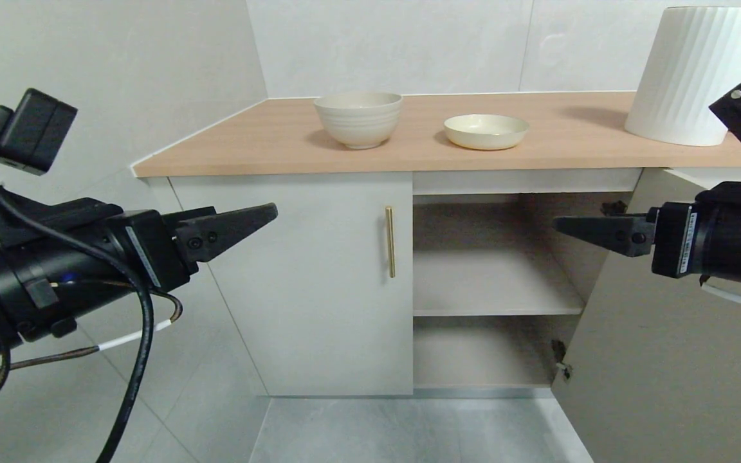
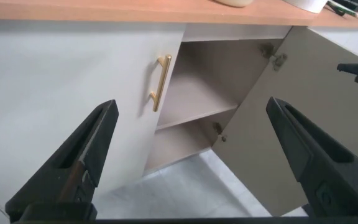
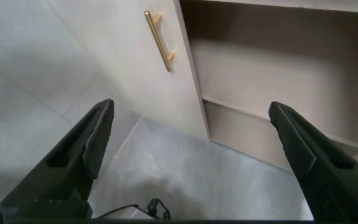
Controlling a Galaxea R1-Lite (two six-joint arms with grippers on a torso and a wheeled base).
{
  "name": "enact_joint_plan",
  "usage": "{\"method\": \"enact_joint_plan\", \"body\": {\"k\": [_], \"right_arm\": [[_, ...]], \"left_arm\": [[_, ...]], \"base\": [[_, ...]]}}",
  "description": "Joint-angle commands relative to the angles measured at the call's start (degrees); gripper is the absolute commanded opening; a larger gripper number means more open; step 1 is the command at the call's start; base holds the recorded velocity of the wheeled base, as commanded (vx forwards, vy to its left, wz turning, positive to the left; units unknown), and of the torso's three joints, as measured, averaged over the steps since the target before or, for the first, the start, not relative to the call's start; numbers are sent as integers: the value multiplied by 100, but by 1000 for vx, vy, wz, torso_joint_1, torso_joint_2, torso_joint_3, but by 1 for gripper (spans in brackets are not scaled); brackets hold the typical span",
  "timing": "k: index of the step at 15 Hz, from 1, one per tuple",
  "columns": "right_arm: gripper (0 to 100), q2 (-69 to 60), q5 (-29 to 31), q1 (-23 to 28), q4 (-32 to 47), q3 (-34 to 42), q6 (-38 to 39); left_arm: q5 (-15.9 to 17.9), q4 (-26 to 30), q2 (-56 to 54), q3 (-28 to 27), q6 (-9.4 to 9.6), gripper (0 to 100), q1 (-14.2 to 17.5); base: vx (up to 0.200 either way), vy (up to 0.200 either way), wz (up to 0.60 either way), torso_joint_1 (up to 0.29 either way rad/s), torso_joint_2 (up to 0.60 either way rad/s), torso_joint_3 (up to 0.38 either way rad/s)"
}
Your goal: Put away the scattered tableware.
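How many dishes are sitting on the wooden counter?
2: a deep bowl left of centre on the counter, and a shallow plate to its right. None looks hidden.

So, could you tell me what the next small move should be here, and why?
Probably raise the right gripper up to the plate. Plate and bowl sit on the counter, the cupboard below is already open, and that gripper is open, empty and nearest the plate.

Head camera looks forward and down at the counter (image 1: 267, 145) and open cabinet (image 1: 306, 283) — both wrist cameras face it from lower, sharing its handle (image 1: 390, 242) and shelf (image 1: 486, 283).
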State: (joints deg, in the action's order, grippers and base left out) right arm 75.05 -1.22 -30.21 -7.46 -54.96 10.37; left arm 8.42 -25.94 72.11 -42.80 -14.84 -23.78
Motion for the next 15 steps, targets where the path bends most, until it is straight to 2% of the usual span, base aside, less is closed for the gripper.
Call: {"method": "enact_joint_plan", "body": {"k": [1, 3, 13, 15], "right_arm": [[100, -43, -1, -3, -1, -15, 0], [100, -60, -1, -3, -1, -15, 0], [100, -166, -1, -3, -45, 55, -9], [100, -210, -19, 6, -98, 161, -71]], "left_arm": [[10, 116, -4, -27, 42, 100, -3], [10, 371, -56, -70, 148, 100, -3], [89, 406, -92, -53, 156, 100, -3], [89, 397, -118, -44, 156, 100, -12]], "base": [[0, 0, 0, 0, 0, 0], [200, 0, 0, -2, 5, 0], [200, 0, 0, 1, 4, 1], [0, 0, 0, 0, 0, 0]]}}
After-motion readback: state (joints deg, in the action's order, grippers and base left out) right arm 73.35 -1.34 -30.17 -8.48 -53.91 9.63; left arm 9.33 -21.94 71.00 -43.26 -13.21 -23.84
